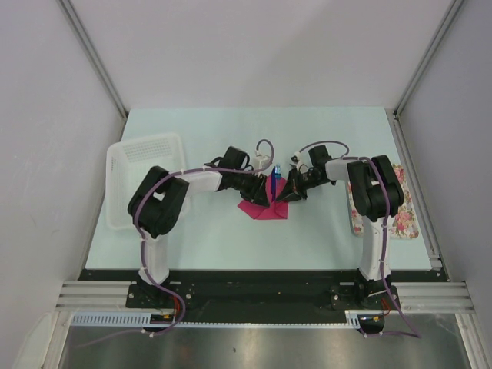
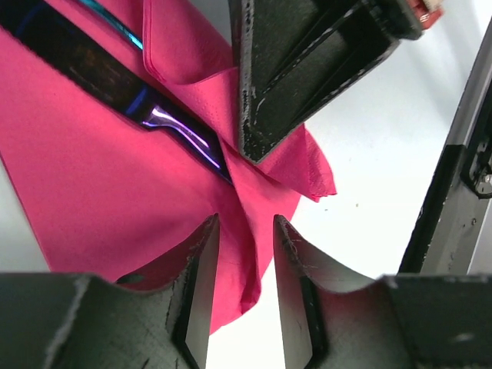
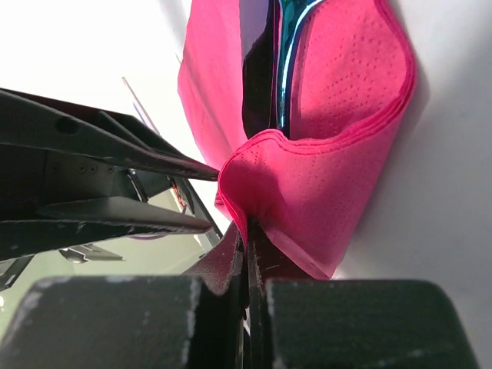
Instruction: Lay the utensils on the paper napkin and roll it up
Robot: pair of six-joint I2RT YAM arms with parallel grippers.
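On the pale green table (image 1: 323, 138) the paper napkin (image 1: 263, 209) lies in the middle with the utensils (image 2: 100, 73) on it, one fold pinched in the closed right gripper (image 3: 246, 234), while the left gripper (image 2: 246, 224), jaws narrowly apart, hovers over its edge.
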